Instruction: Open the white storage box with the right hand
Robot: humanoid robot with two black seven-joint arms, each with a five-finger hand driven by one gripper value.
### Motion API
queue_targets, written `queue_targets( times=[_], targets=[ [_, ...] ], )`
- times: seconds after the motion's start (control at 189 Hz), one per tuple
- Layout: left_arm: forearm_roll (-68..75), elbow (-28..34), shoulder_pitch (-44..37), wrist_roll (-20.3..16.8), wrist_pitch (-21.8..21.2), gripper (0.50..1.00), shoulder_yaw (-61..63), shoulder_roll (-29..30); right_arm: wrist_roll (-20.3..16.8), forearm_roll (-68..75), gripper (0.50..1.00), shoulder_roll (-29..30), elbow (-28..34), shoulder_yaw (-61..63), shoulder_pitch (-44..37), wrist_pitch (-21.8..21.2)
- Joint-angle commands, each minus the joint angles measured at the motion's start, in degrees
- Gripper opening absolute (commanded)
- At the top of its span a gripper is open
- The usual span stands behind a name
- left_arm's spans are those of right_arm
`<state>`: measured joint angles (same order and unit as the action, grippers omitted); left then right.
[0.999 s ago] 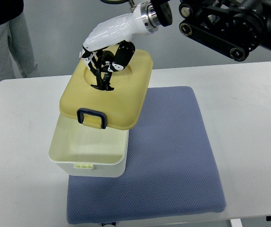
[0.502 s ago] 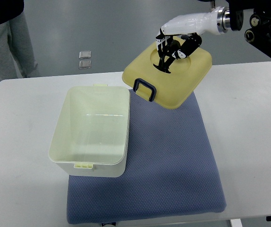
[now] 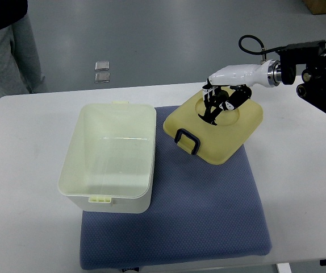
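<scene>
Tabletop (image 3: 32, 227): white, carrying a blue textured mat (image 3: 208, 210) at its middle.
Room: grey floor beyond the far edge; a person's grey trouser leg (image 3: 7, 48) at upper left.
White storage box (image 3: 111, 156): open and empty, on the mat's left edge.
Lid (image 3: 217, 128): yellowish, dark latch (image 3: 187, 140) facing the box, tilted over the mat's far right corner.
Right robot hand (image 3: 220, 102): arm enters from the right, fingers (image 3: 211, 108) curled down, clamped on the lid's top.
</scene>
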<state>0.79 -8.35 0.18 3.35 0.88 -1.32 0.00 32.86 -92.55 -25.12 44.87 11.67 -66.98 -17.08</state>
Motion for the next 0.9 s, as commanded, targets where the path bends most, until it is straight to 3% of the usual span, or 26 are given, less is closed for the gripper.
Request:
queue_targets(
  times=[0.0,0.545,0.613,0.635,0.64,0.645,0.656,0.661,0.666,0.672,0.677,0.687,0.894],
  targets=[
    [0.0,0.0,0.0,-0.01,0.0,1.0,0.0,0.0,0.45,0.0,0.5,0.16,0.04,0.02,1.68,0.12],
    [0.0,0.0,0.0,-0.01,0.0,1.0,0.0,0.0,0.98,0.35,0.5,3.85,0.22,0.11,5.37,0.3],
    [0.0,0.0,0.0,-0.01,0.0,1.0,0.0,0.0,0.98,0.7,0.619,3.85,0.22,0.28,5.37,0.12],
    [0.0,0.0,0.0,-0.01,0.0,1.0,0.0,0.0,0.89,0.97,0.678,3.85,0.22,0.37,5.37,0.03],
    [0.0,0.0,0.0,-0.01,0.0,1.0,0.0,0.0,0.89,1.23,0.717,3.85,0.22,0.54,5.37,-0.14],
    [0.0,0.0,0.0,-0.01,0.0,1.0,0.0,0.0,0.89,1.23,0.717,3.85,0.22,0.54,5.37,-0.14],
    [0.0,0.0,0.0,-0.01,0.0,1.0,0.0,0.0,0.98,1.84,0.807,3.85,0.22,0.63,5.37,-0.4],
    [0.0,0.0,0.0,-0.01,0.0,1.0,0.0,0.0,0.98,1.84,0.807,3.85,0.22,0.63,5.37,-0.41],
    [0.0,0.0,0.0,-0.01,0.0,1.0,0.0,0.0,0.98,2.28,0.856,3.76,0.3,0.55,5.37,-0.41],
    [0.0,0.0,0.0,-0.01,0.0,1.0,0.0,0.0,0.98,2.28,0.856,3.76,0.3,0.54,5.37,-0.41],
    [0.0,0.0,0.0,-0.01,0.0,1.0,0.0,0.0,0.98,2.63,0.901,3.76,0.3,0.54,5.37,-0.49],
    [0.0,0.0,0.0,-0.01,0.0,1.0,0.0,0.0,0.89,2.98,0.923,3.76,0.3,0.46,5.37,-0.67],
    [0.0,0.0,0.0,-0.01,0.0,1.0,0.0,0.0,0.89,7.56,0.932,3.67,1.01,0.9,5.28,-5.06]
  ],
)
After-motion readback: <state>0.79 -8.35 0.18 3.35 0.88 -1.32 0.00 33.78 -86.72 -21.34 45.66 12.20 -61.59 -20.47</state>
